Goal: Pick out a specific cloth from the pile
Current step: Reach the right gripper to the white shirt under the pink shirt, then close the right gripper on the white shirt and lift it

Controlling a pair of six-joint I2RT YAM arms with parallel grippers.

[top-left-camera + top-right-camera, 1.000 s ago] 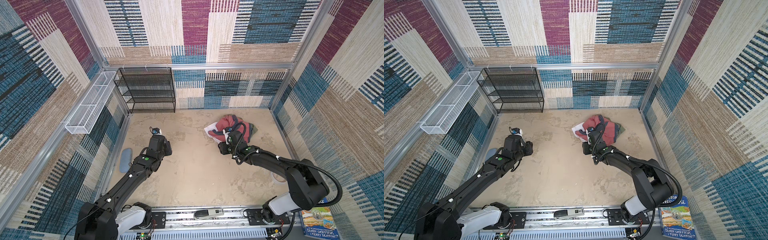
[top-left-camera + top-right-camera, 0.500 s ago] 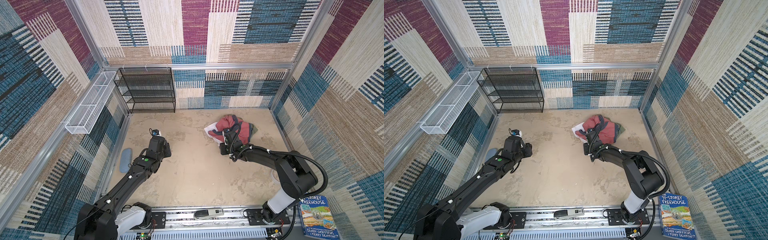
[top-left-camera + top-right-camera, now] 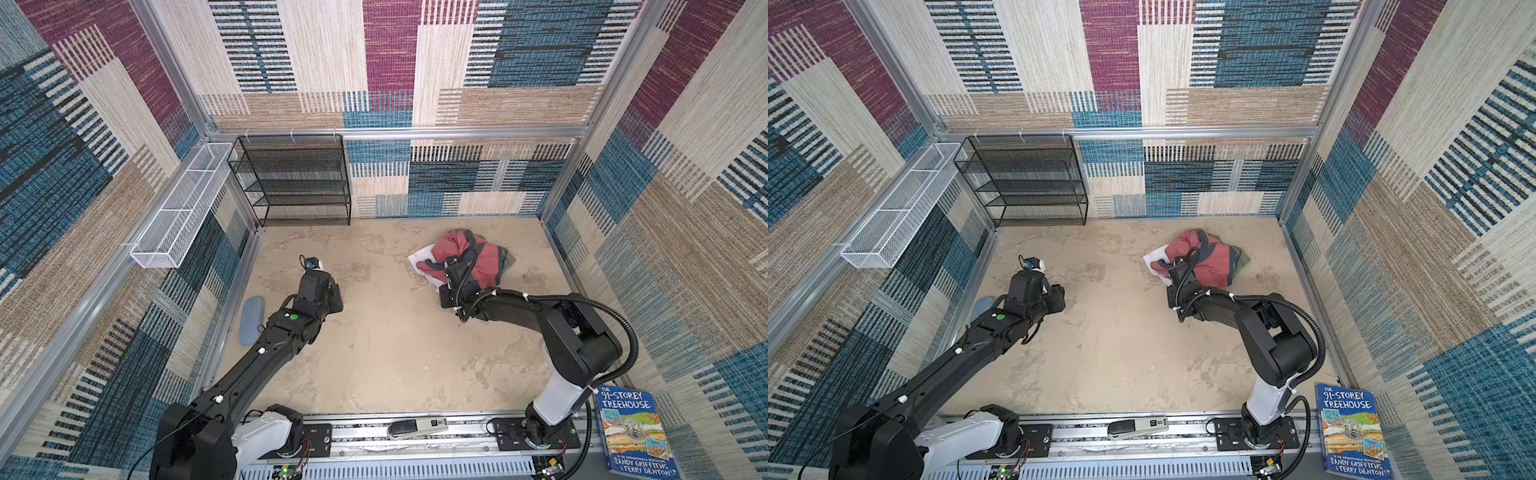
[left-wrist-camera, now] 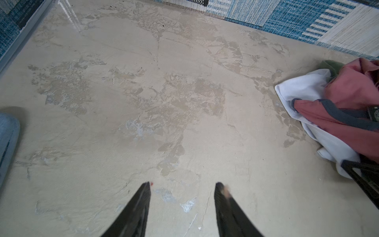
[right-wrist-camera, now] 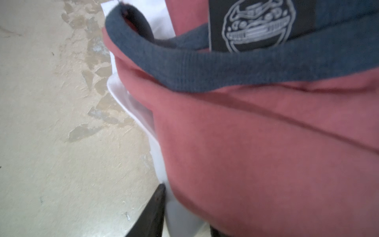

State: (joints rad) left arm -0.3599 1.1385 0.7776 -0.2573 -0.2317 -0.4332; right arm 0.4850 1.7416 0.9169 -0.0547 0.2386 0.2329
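Poking into the near edge of the pile (image 3: 482, 259), right of centre on the floor (image 3: 395, 332), my right gripper (image 5: 184, 213) straddles the white cloth (image 3: 419, 259); blur hides whether it pinches. My left gripper (image 4: 182, 184) hangs parted, holding nothing.

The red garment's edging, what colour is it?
Grey-blue trim, clearest in the right wrist view.

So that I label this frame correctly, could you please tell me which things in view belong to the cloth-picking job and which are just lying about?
Belongs to the job: white cloth, poking out under the pile; right gripper, at the cloth's edge.
Just lying about: black mesh shelf; white wire basket; blue-grey pad; book; stapler-like tool.
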